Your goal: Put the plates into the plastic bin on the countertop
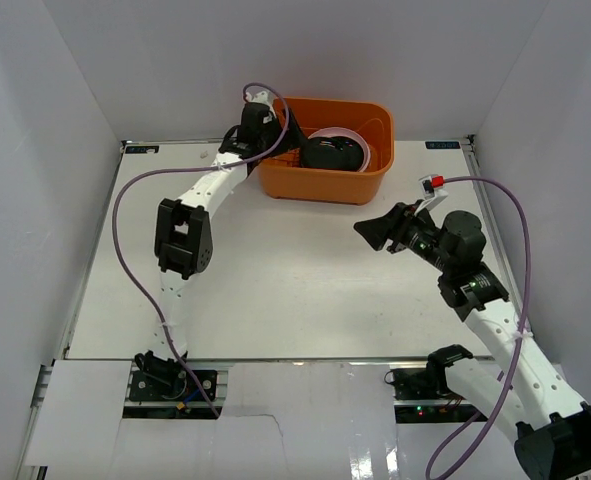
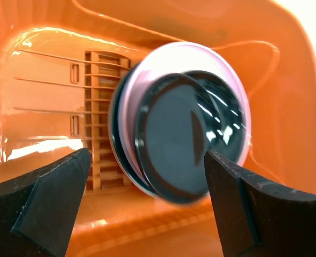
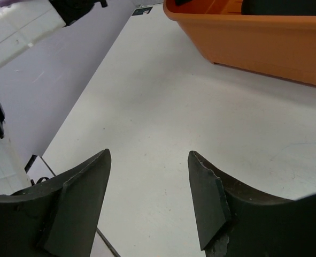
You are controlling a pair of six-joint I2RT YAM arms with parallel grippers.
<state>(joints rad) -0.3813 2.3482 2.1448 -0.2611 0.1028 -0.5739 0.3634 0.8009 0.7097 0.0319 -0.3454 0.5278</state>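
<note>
At the far edge of the white countertop [image 1: 275,290] sits the orange bin [image 1: 325,185], pushed up near the back wall where both arms can reach it. The left arm stretches right over its left end, plainly so that the wrist can lower plates in rather than drop them. The right arm hangs back over bare counter to the bin's right, out of the other's way. Every plate I can see is inside the bin, stacked toward its right end: a pink plate [image 2: 222,69] with two overlapping black plates [image 2: 174,139] resting on it and a darker rim showing underneath. The left gripper [image 2: 147,155] hovers just over that stack, fingers spread wide and holding nothing, which I'd read as a plate let go. The right gripper [image 3: 148,154] is likewise parted and empty.
</note>
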